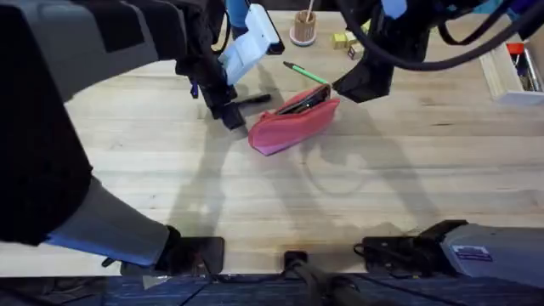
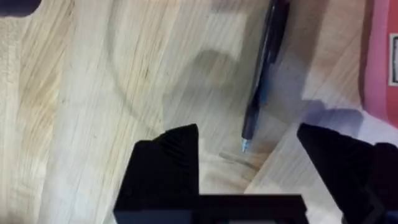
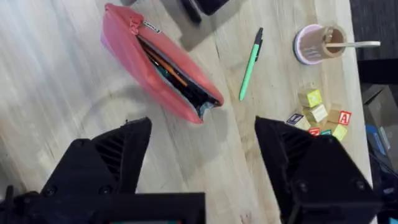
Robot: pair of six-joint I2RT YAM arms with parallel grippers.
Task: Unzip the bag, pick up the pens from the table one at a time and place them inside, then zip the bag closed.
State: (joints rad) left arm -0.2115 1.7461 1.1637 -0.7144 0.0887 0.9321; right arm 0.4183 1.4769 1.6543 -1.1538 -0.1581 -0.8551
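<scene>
The pink bag (image 1: 293,123) lies near the middle of the table (image 1: 357,187), its zipper open and dark contents showing inside (image 3: 168,71). A black pen (image 1: 252,100) rests just left of the bag, and in the left wrist view this pen (image 2: 264,68) lies with its tip between my open fingers. My left gripper (image 1: 228,112) hovers over that pen, open (image 2: 249,149) and holding nothing. The green pen (image 1: 306,73) lies behind the bag (image 3: 250,62). My right gripper (image 1: 365,81) hangs open (image 3: 202,149) to the bag's right, above the wood.
A small cup with a wooden stick (image 1: 303,30) and several coloured blocks (image 1: 344,40) stand at the back (image 3: 317,115). A light tray (image 1: 514,72) with items sits at the far right edge.
</scene>
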